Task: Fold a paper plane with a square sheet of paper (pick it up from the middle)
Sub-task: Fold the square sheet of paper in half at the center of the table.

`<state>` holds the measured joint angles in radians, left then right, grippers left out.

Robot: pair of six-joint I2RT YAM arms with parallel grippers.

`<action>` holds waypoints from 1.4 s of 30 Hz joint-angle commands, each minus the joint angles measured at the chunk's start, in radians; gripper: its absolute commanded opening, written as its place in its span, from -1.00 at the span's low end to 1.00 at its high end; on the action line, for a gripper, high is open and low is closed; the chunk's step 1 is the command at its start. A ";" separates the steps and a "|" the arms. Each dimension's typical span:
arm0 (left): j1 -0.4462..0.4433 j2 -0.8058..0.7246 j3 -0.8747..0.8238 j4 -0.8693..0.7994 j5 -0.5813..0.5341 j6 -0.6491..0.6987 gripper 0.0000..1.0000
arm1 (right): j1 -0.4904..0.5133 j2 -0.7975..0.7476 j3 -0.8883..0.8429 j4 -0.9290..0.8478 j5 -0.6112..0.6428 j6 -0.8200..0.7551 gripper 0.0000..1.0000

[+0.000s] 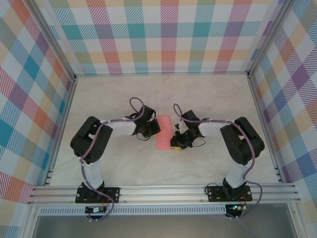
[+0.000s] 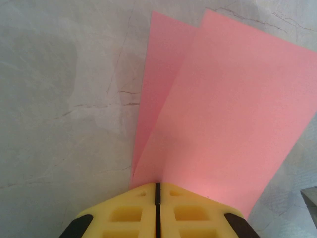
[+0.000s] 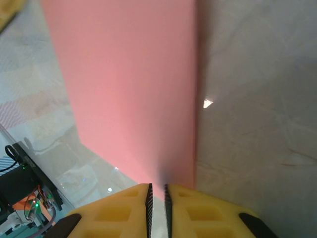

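From above, the square sheet of paper (image 1: 162, 134), folded into a narrow strip, lies on the middle of the desk (image 1: 213, 99) with its long axis running near to far. The left gripper (image 1: 152, 128) is at its left edge and the right gripper (image 1: 177, 143) at its right, nearer end. In the left wrist view, the fingers are pressed together on the strip's edge, and two layers splay away. In the right wrist view, the fingers stand narrowly open at the corner of the strip, which stretches straight ahead.

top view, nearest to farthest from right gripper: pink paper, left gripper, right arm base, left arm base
1. pink paper, centre, at right gripper
2. left gripper, across the paper
3. right arm base, near right
4. left arm base, near left
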<state>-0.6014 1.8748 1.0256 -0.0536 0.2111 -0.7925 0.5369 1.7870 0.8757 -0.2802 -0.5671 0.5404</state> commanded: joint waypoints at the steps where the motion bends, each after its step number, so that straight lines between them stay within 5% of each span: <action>1: -0.026 0.057 -0.014 -0.106 -0.032 0.005 -0.82 | 0.008 0.014 -0.009 -0.035 0.017 -0.008 -0.65; 7: -0.027 0.055 -0.014 -0.110 -0.030 0.008 -0.82 | 0.002 -0.090 0.099 -0.052 0.107 -0.019 -0.63; 17: -0.027 0.061 -0.010 -0.112 -0.022 0.012 -0.83 | -0.028 0.141 0.310 0.014 0.174 0.015 -0.64; 25: -0.028 0.060 -0.014 -0.124 -0.021 0.028 -0.84 | -0.071 0.219 0.245 0.105 0.159 0.083 -0.65; 32: -0.027 0.059 -0.018 -0.127 -0.020 0.030 -0.84 | -0.071 0.134 0.276 0.123 0.125 0.098 -0.64; 42: -0.028 0.059 -0.018 -0.133 -0.016 0.032 -0.84 | -0.102 0.276 0.374 0.095 0.160 0.096 -0.64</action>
<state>-0.6048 1.8767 1.0294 -0.0547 0.2085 -0.7803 0.4549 2.0159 1.2369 -0.1711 -0.4358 0.6281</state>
